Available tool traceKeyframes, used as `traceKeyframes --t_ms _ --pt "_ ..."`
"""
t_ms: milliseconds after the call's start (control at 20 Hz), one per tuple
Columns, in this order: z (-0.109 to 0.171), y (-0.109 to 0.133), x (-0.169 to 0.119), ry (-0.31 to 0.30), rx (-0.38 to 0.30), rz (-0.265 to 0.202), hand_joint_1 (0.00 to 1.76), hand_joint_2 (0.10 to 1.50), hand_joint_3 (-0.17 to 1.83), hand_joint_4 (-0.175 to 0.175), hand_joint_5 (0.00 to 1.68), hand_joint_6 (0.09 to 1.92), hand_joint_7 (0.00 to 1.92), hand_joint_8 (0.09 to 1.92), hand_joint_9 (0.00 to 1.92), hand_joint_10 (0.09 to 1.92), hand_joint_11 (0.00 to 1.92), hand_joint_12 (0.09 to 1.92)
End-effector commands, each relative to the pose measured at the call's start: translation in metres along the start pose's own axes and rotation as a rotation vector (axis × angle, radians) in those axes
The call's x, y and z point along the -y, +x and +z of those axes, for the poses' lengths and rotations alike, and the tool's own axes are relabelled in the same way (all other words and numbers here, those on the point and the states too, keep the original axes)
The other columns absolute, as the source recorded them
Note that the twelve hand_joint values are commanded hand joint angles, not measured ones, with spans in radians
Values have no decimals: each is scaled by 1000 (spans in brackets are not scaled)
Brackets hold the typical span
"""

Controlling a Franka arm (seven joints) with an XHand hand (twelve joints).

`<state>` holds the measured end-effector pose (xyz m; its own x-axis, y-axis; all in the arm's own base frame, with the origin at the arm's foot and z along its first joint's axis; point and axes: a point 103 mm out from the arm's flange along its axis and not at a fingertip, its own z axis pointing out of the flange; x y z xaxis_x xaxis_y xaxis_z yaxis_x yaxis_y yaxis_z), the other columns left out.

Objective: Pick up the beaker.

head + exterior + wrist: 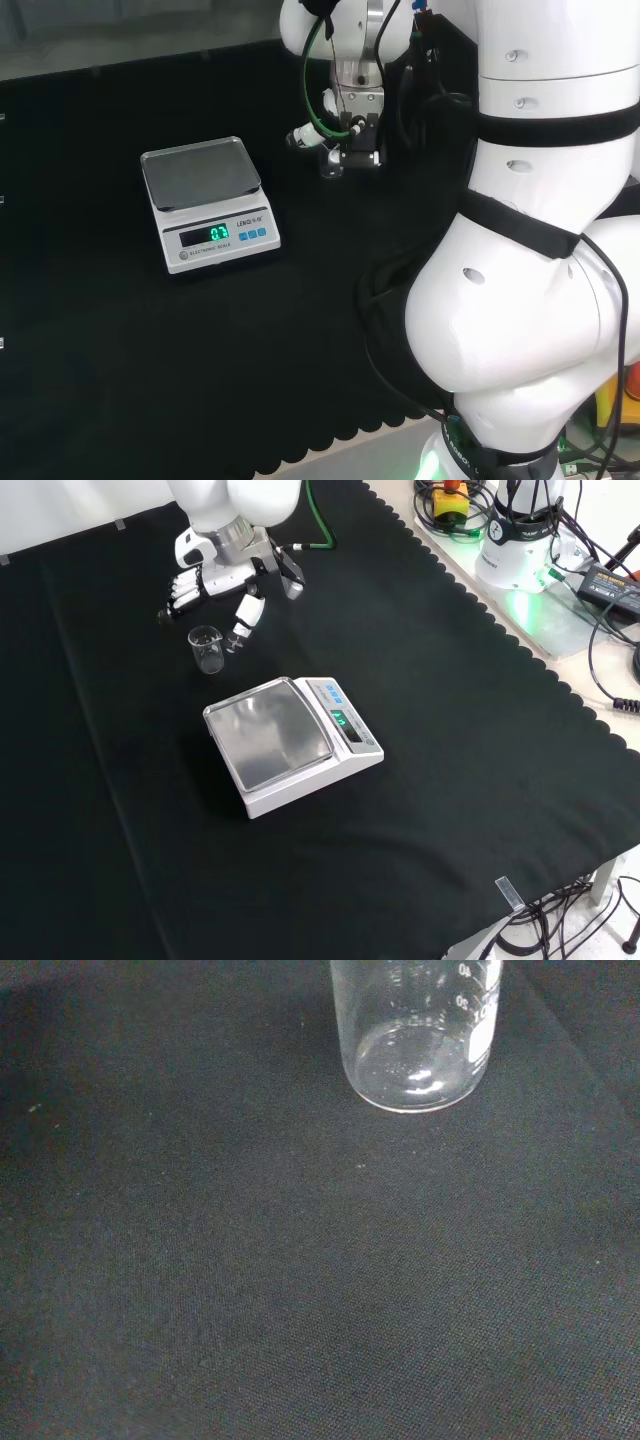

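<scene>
The small clear glass beaker [420, 1035] looks smooth and glossy against the matt, finely woven black cloth [250, 1290]. The white plastic scale [292, 742] has a brushed, slightly shiny metal pan.

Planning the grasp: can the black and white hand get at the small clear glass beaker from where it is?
Probably yes. The small clear glass beaker stands upright on bare black cloth, just below the black and white hand in the front view, with fingers open. Nothing lies between them; the white scale sits clear, nearer the camera.

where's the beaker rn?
In the front view the beaker stands upright on the black cloth, upper left, just below the hand and up-left of the scale, touching neither.
</scene>
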<state>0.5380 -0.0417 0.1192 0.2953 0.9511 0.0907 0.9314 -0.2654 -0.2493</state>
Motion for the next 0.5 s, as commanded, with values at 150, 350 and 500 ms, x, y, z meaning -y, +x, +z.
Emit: traceKeyframes --t_ms 150,350,500 --pt "5 -3 -2 4 11 -4 493 890 -37 -78 207 87 47 816 52 948 58 1483" --pt "12 1 -8 18 21 -3 517 891 -35 -79 210 87 66 821 94 936 96 1463" --pt "14 -2 -10 18 10 -6 531 894 -33 -82 214 87 81 820 143 918 146 1440"
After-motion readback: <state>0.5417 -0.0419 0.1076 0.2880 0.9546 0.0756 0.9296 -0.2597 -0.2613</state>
